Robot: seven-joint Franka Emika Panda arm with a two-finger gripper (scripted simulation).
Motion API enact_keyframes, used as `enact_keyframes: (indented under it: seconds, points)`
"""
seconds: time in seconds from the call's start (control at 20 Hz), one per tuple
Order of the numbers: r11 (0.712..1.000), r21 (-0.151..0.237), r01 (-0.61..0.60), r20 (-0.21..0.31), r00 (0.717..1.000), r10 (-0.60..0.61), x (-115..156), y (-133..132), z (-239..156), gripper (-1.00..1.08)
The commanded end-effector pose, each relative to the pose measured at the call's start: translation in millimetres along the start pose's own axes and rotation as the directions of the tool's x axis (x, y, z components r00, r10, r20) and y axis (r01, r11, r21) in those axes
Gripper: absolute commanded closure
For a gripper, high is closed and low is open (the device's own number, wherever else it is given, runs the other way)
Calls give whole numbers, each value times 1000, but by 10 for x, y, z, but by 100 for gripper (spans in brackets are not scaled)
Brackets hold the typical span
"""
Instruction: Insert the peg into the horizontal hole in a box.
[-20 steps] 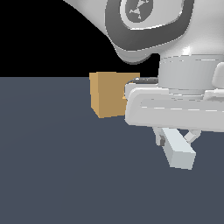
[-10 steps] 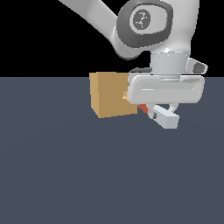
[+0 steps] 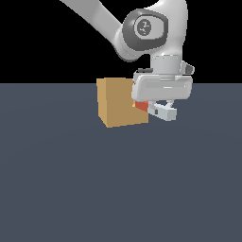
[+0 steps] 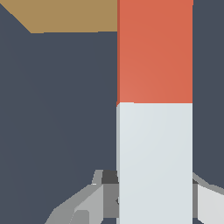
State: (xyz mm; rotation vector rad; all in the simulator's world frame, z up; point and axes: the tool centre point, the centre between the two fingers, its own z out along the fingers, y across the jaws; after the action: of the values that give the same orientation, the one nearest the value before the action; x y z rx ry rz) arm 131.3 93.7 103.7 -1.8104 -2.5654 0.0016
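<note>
The tan box (image 3: 120,106) stands on the dark floor. Just to its right in the exterior view, my gripper (image 3: 159,108) is shut on the peg (image 3: 163,112). The peg lies level, and its orange-red end (image 3: 141,106) reaches the box's side face while its pale end sticks out to the right. In the wrist view the peg (image 4: 155,131) runs from between my fingers (image 4: 87,205) toward the box (image 4: 65,15), orange part farthest from me. The horizontal hole is hidden in both views.
The dark grey floor (image 3: 118,189) spreads around the box. The arm's white links (image 3: 146,33) hang above the gripper and the box.
The gripper has carried the peg from the near right up to the box's side. The orange end, hidden at first, now shows next to the box face.
</note>
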Motion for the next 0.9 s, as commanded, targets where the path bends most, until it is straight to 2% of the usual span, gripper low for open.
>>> enact_keyframes:
  seconds: [0.0, 0.85]
  points:
    - [1000, -2, 23, 1, 1000, -23, 71, 7, -31, 108]
    - [1000, -1, 17, 1, 1000, -17, 53, -3, -22, 108]
